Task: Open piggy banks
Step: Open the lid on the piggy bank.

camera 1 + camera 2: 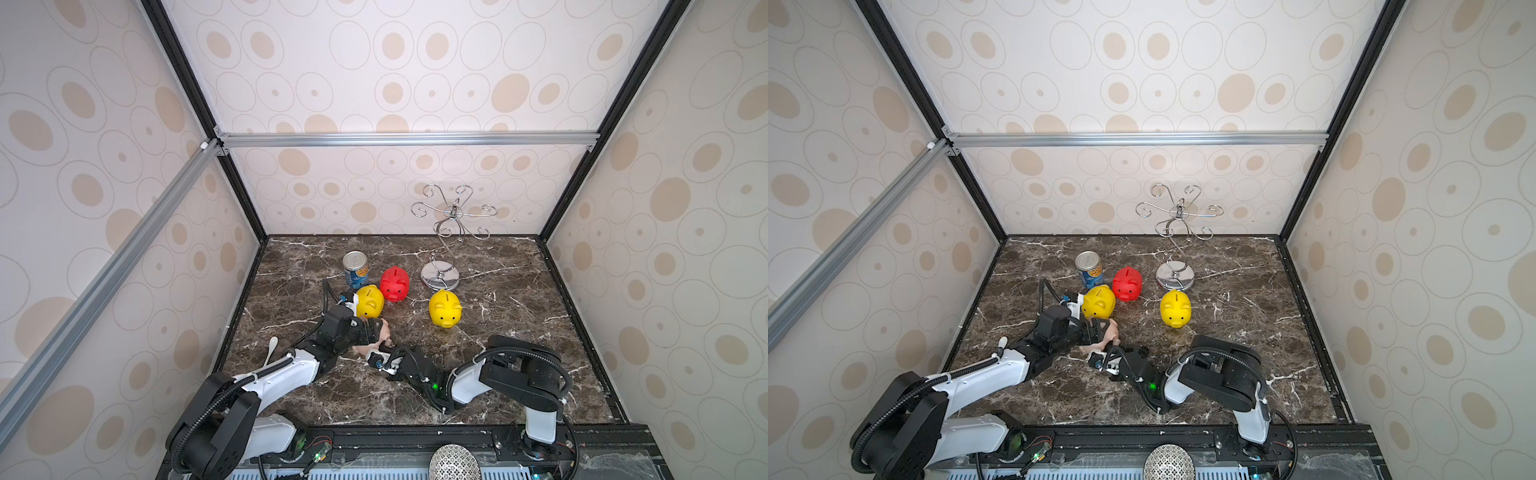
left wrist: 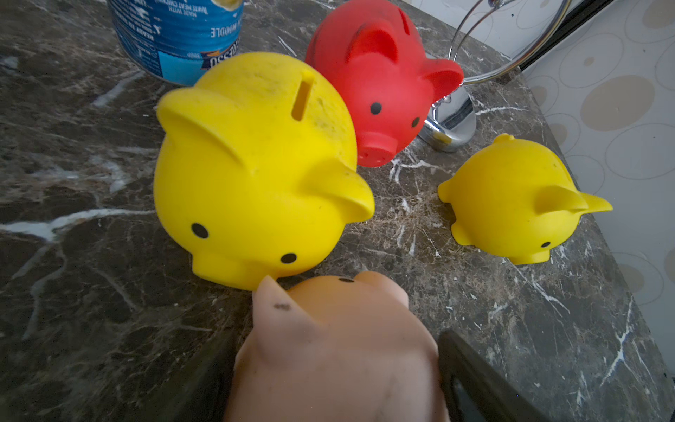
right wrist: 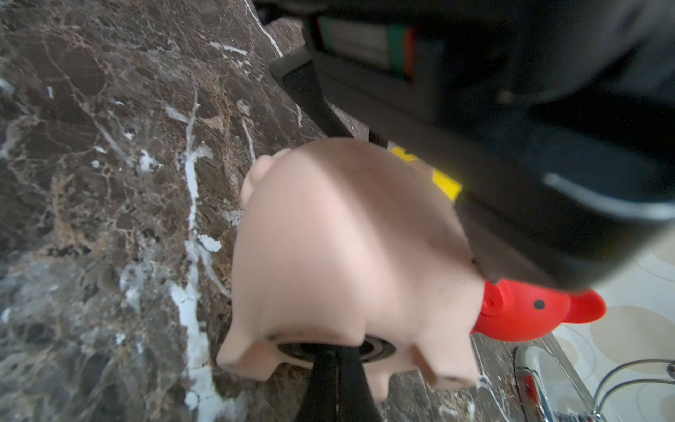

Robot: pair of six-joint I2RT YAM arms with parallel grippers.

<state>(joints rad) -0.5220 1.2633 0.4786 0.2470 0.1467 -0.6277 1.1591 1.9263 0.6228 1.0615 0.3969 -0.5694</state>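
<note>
Pale pink piggy bank (image 3: 347,237) is tipped belly-out at the front of the tabletop (image 1: 519,365), just beside the near yellow bank (image 2: 255,175). It looks light, hollow, squashy and slick, so grip the flanks and pull the black plug (image 3: 380,349). Left gripper (image 2: 339,372) is part-open, clamped across the body. Right gripper (image 3: 334,352) is fully closed, tips at the plug rim. Contents unseen. Red bank (image 2: 376,84) and far yellow bank (image 2: 511,197) stand upright, plugs hidden.

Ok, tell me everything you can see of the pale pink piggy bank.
The pale pink piggy bank is smooth, matte, soft-looking plastic with pointed ears, black dot eyes and stubby feet. It is tipped over near the front of the table, belly sideways, showing the black round plug still seated. The left gripper clamps its body; the shut right gripper has its tips on the plug.
</note>
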